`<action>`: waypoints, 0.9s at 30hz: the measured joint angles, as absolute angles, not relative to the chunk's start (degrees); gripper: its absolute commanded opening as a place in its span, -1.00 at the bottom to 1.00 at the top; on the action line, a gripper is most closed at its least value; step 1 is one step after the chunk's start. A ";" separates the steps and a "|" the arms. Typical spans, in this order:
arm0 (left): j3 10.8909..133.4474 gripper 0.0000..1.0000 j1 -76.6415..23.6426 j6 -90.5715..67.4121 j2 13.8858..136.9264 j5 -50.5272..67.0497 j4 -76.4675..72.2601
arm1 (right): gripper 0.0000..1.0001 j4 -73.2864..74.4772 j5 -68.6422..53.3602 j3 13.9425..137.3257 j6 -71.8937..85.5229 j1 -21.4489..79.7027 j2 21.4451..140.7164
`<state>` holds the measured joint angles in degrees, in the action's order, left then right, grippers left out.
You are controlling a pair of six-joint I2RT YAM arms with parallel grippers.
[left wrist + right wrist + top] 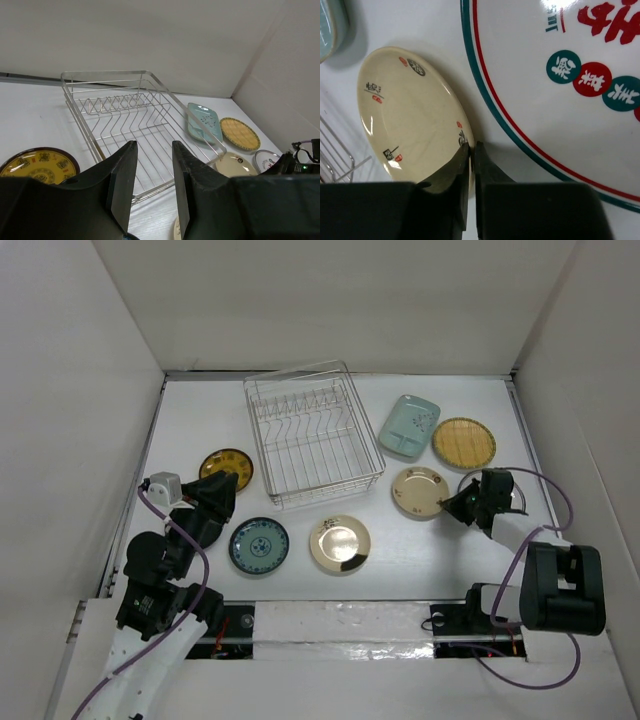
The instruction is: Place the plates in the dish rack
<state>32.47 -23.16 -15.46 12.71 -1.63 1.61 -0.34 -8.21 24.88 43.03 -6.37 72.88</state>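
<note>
White walls box in a white table. At nine o'clock the left gripper has its fingers spread, holding nothing, beside the yellow-and-brown plate. The dish rack stands toward twelve, with plates flat on the table around it. At three o'clock the right gripper pinches the cream plate by its rim.

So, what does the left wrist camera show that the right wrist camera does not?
Only left wrist: the yellow-and-brown plate, the round tan plate, nearly the whole dish rack. Only right wrist: the rim stripes and round red and green badges of the white plate. Both: the cream plate, the pale green dish, part of the white plate, a rack corner.
</note>
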 measured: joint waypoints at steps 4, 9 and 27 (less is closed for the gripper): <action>32.47 -0.36 -23.16 -15.44 12.71 -1.76 1.63 | -1.00 4.14 -6.37 25.54 42.44 -5.87 67.77; 32.47 -0.33 -23.16 -15.38 12.73 -2.02 1.63 | -1.00 16.60 2.37 30.44 39.64 -2.02 53.12; 32.47 -0.31 -23.16 -15.27 12.58 -2.68 1.65 | -1.00 32.97 43.42 116.38 11.64 32.75 112.40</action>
<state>32.47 -23.16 -15.27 12.58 -2.68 1.65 32.97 43.42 116.38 11.64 32.75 112.40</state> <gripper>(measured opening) 0.342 0.047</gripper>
